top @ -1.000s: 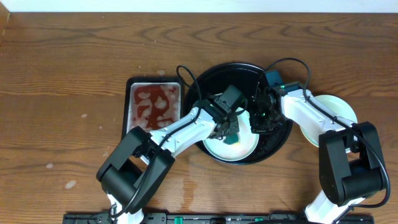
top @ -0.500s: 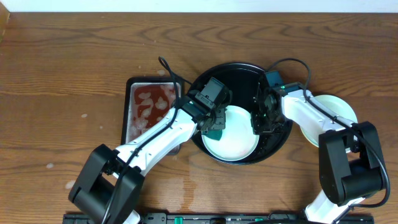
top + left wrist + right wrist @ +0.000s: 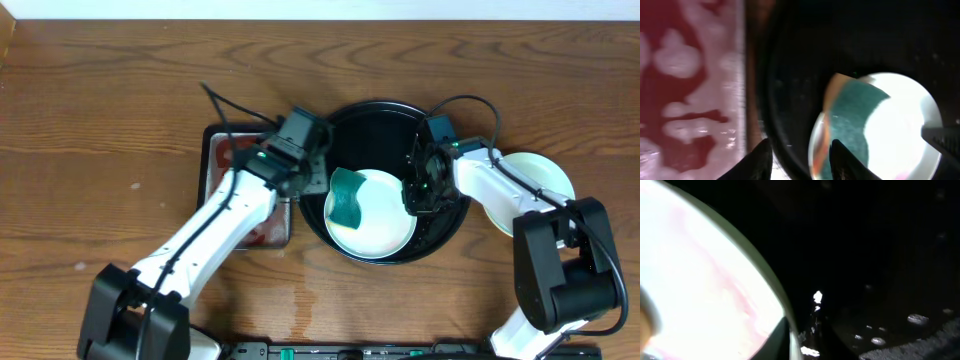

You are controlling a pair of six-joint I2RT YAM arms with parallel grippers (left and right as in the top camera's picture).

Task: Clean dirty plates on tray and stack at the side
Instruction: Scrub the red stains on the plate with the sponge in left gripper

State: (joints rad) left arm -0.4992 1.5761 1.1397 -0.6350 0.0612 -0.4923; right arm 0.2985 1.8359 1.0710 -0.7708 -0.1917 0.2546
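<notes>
The black round tray holds one pale dirty plate at its near side. A green sponge lies on the plate's left part. My left gripper hovers open above the tray's left rim, just left of the sponge, with nothing between its fingers. In the left wrist view the gripper has the sponge and the plate ahead of it. My right gripper is at the plate's right rim. In the right wrist view one finger lies on the faintly pink-smeared plate; the gripper pinches its rim.
A small rectangular red-stained tray sits left of the black tray, partly under my left arm. Another pale plate rests on the wooden table to the right of the tray, behind my right arm.
My left gripper let go of the sponge and drew back left to the tray's rim, leaving the sponge on the plate. The right gripper stayed at the plate's right rim.
</notes>
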